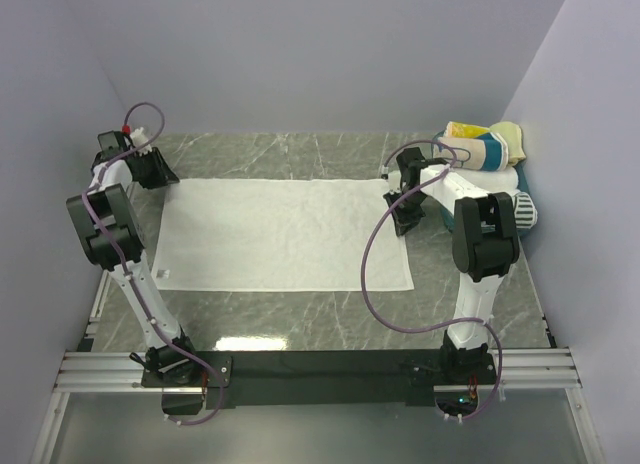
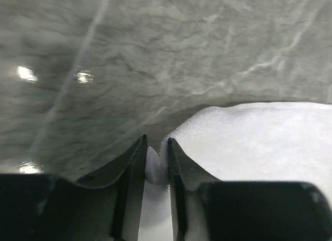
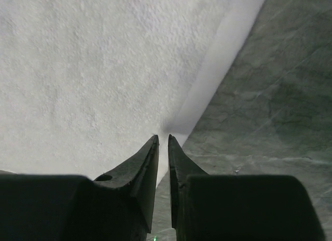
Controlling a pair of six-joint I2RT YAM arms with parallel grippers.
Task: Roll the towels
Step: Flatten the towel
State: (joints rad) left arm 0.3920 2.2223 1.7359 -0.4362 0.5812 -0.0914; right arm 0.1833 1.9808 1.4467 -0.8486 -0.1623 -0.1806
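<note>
– Lavender walls [image 1: 300, 54] on three sides, grey veined marble table [image 1: 300, 324] below: that is my overhead feed. One white towel [image 1: 285, 234] lies flat in the middle. Several rolled ones sit at the far right, among them a striped roll [image 1: 485, 144] in yellow, teal and white, and a printed roll [image 1: 522, 212] half hidden behind my right arm.

– Several towels, then. Where are your grippers?

– From above, the left gripper [image 1: 165, 176] is down at the white towel's far-left corner and the right gripper [image 1: 405, 222] is at its right edge, both low on the table.

– Left wrist camera?

– There the left gripper [image 2: 154, 165] shows its fingers [image 2: 132, 168] drawn narrow with a nub of white cloth pinched between the tips. That is the corner of the white towel [image 2: 259, 142], whose fuzzy edge runs off to the right over the marble table [image 2: 155, 54].

– And the right wrist?

– On that view the right gripper [image 3: 162, 142] has its fingers [image 3: 142, 171] nearly together, only a slit between them. The tips sit on the hem of the white towel [image 3: 104, 75], and the hem puckers where they meet it, so I read it as a pinch. Bare table [image 3: 270, 95] fills the right side.
</note>
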